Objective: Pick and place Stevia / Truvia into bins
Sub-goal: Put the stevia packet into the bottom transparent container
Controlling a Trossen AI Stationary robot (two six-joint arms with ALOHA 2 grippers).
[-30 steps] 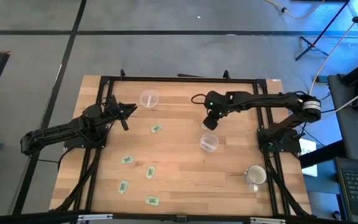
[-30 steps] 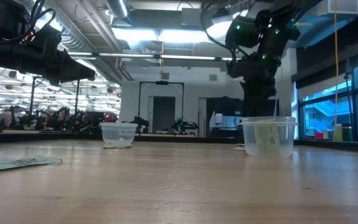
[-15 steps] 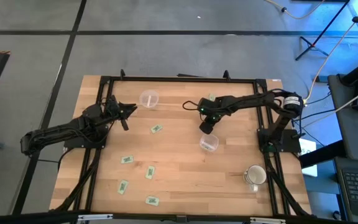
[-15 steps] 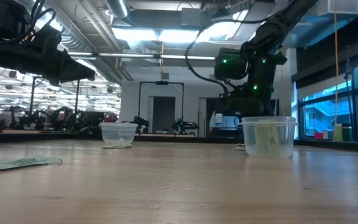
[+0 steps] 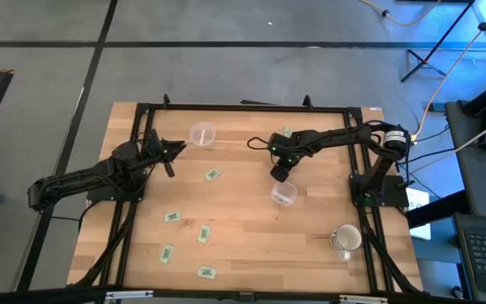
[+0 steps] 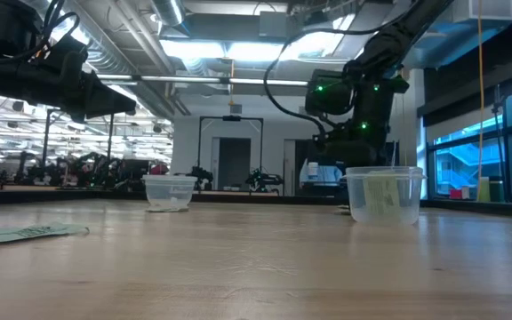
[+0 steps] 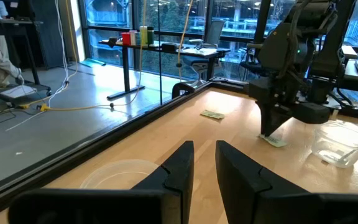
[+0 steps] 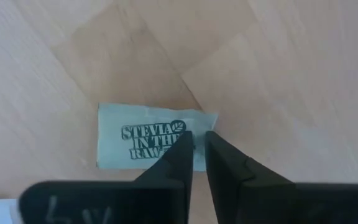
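Nearest the front edge of the table (image 5: 251, 279), 4 loose Stevia packets (image 5: 203, 234) lie flat and well apart from both bins, with a 5th packet (image 5: 213, 175) farther in. A whitish mug (image 5: 346, 239) stands at the right front and plays no part.

Farther in, the right cup (image 5: 283, 193) is seen with what seems to be 1 pale packet already standing inside it, though its clear wall leaves this uncertain. Just beyond that cup, the right gripper (image 8: 199, 140) is set down on the target packet (image 8: 135, 143), which lies flat on the wood with its print facing up. Over the last second this arm has been lowered straight down to the table, and its fingers have been drawn in until only a thin slit is left; the packet's edge appears to be pinched between them. The pick is therefore judged to be nearly made, with the lift and the short carry to the cup yet to come.

Beyond, on the left side, the left gripper (image 7: 204, 149) is held above the table, unmoved, slightly parted and empty, near the left cup (image 5: 202, 133). At the far edge 1 more packet (image 5: 287, 133) is left.
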